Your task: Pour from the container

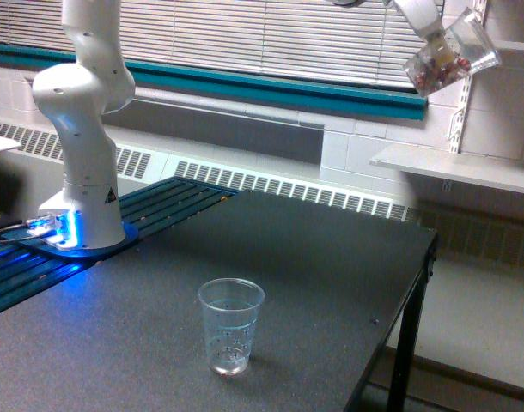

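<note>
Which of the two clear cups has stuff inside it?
The tilted tumbler held high at the exterior view's right holds reddish pieces; the measuring cup on the table looks empty.

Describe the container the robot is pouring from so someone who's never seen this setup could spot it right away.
Start at the dark table and look high above its far right corner, near the wall shelf. There the container hangs tilted at the arm's end. Unlike the small, empty measuring cup standing upright on the table, it is wider and holds reddish-pink and pale pieces.

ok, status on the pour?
Pincer mostly out of frame, top right, holding the container tilted, high. Pieces still inside. Measuring cup upright on table, far below-left. Nothing in the way.
</note>
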`<state>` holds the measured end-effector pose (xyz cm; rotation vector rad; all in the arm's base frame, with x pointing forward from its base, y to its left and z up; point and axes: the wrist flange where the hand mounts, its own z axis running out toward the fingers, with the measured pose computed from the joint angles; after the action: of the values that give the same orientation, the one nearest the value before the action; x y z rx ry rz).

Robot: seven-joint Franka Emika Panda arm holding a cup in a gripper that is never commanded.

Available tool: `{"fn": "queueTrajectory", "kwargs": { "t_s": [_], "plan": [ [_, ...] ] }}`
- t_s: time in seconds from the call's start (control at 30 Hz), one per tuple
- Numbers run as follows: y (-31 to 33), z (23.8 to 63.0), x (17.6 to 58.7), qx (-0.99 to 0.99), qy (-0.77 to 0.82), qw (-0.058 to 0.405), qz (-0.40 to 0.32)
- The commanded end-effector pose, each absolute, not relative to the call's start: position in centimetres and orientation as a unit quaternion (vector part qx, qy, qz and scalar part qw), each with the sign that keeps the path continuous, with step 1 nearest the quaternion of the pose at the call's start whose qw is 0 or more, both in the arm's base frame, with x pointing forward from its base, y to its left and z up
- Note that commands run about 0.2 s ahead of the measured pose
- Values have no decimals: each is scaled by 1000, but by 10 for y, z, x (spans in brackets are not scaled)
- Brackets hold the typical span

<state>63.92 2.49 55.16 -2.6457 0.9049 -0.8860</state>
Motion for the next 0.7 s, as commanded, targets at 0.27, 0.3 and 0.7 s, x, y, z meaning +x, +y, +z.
{"fn": "queueTrajectory", "kwargs": {
  "t_s": [0.27,0.3,0.7],
  "plan": [
    [13,507,635,-917,257,19,-306],
    [10,505,634,-917,254,12,-309],
    [-57,492,617,-907,239,-69,-339]
  ]
}}
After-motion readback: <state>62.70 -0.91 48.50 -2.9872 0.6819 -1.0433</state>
